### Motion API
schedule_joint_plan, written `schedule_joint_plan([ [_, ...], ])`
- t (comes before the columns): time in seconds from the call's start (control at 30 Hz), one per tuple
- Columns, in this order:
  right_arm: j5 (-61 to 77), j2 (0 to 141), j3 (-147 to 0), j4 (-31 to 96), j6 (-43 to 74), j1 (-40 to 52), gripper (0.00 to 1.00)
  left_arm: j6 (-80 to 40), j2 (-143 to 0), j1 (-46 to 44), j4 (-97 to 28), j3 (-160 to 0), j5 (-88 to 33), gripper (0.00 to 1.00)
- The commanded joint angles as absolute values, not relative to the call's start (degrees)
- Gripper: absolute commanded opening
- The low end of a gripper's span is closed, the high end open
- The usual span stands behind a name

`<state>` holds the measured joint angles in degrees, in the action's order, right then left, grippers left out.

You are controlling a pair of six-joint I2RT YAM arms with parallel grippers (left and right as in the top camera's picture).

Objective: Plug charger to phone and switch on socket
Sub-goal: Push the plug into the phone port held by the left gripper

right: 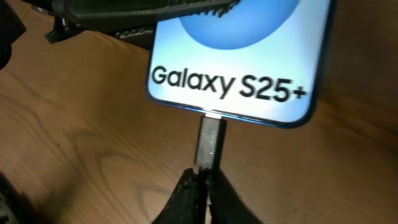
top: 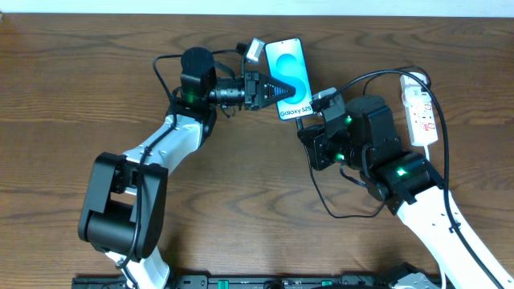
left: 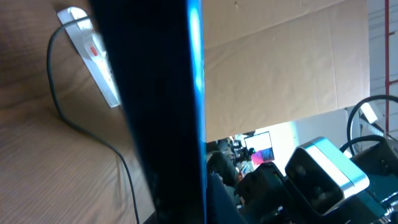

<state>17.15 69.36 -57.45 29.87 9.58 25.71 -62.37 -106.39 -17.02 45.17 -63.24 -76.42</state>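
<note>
The phone with its bright cyan-blue screen is held tilted above the table's back middle. My left gripper is shut on its left edge; in the left wrist view the phone shows edge-on as a dark band down the middle. My right gripper is shut on the charger plug, whose tip meets the phone's bottom edge under the "Galaxy S25+" text. The thin black charger cable loops down and back toward the white socket strip at the right, which also shows in the left wrist view.
The right arm's body sits between the phone and the socket strip. The left arm stretches in from the lower left. A white cord runs from the strip along the right arm.
</note>
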Motion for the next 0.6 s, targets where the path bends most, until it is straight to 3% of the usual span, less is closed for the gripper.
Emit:
schedule_joint_plan([
  [0.0,14.5,67.4,-59.6,28.8,9.0,25.5,0.20,-59.2,-105.3,-20.4,45.1,-62.0,-86.3,0.07],
  [0.1,17.5,64.1,-60.6,31.8,9.0,25.6,0.39,-55.2,-105.3,-20.4,45.1,-62.0,-86.3,0.07],
  [0.2,18.3,59.5,-61.9,35.0,9.0,25.6,0.51,-48.2,-105.3,-20.4,45.1,-62.0,-86.3,0.07],
  [0.4,13.3,52.0,-62.1,40.6,9.0,25.6,0.55,-42.7,-105.3,-20.3,46.0,-62.0,-83.5,0.07],
  [0.57,11.8,55.0,-61.0,47.2,11.8,26.4,0.57,-54.0,-105.3,-20.3,46.0,-62.0,-73.5,0.07],
])
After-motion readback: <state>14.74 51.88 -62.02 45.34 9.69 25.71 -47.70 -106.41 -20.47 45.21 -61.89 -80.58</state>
